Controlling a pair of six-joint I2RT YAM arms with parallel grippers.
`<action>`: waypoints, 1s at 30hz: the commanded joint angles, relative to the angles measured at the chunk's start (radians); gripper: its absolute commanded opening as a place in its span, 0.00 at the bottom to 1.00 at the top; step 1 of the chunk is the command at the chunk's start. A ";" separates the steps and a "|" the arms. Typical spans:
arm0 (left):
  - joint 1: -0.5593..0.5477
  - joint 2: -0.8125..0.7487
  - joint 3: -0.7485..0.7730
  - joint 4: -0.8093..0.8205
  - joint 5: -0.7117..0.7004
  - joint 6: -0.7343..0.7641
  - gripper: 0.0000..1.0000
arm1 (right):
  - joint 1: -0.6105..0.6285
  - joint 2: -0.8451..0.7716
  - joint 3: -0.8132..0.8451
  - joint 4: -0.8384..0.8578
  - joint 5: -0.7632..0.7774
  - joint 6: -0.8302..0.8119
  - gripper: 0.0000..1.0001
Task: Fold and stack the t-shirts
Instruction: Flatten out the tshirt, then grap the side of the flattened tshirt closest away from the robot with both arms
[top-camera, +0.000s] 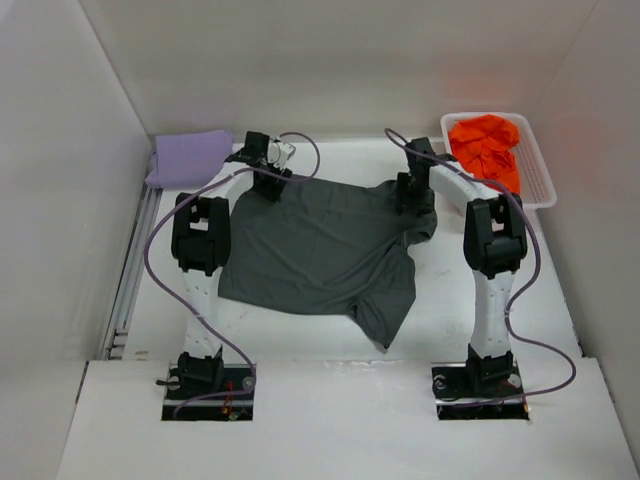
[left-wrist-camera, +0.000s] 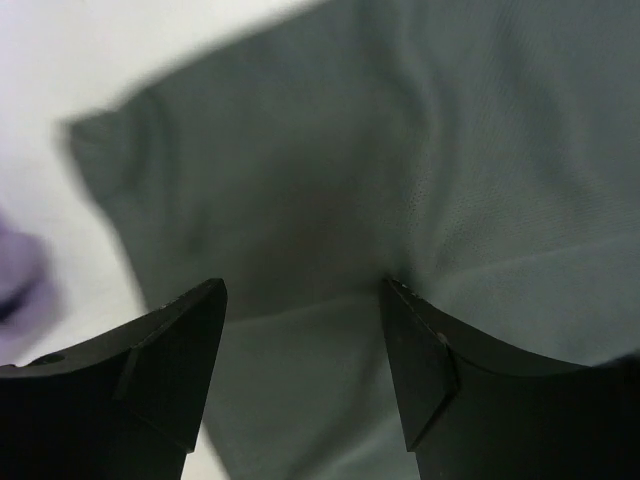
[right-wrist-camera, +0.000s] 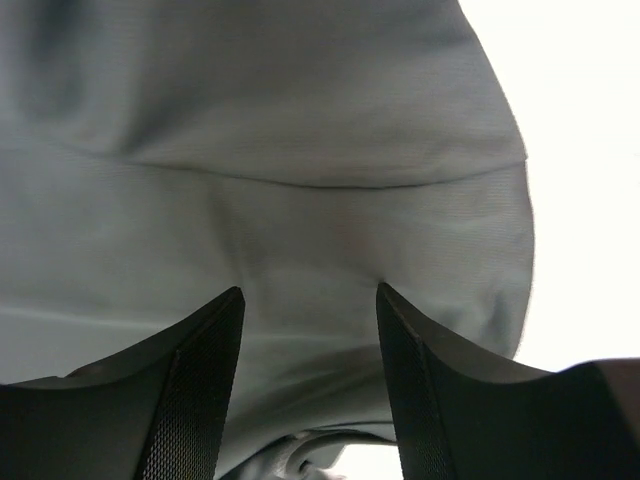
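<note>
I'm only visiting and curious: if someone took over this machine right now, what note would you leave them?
Left gripper: open, above the far left part of the dark grey fabric t-shirt.
Right gripper: open, above its far right part.
Grey shirt: spread between the arms, rumpled, not folded.
Lavender purple fabric t-shirt: looks folded, far left corner.
Bright orange fabric t-shirt: crumpled in the white plastic mesh basket, far right.
Left to do: fold grey and orange, stack all three.

Grey tee flat ctr, purple tee far L, orange tee far R
</note>
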 joint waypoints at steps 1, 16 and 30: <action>0.016 0.074 0.124 -0.102 0.024 -0.047 0.62 | -0.002 0.039 0.155 -0.108 0.100 -0.075 0.61; 0.177 0.298 0.477 -0.182 -0.011 -0.262 0.64 | 0.070 0.298 0.706 -0.353 0.214 -0.186 0.66; 0.162 0.019 0.393 -0.149 0.098 -0.239 0.62 | 0.089 -0.140 0.383 -0.219 0.084 -0.132 0.74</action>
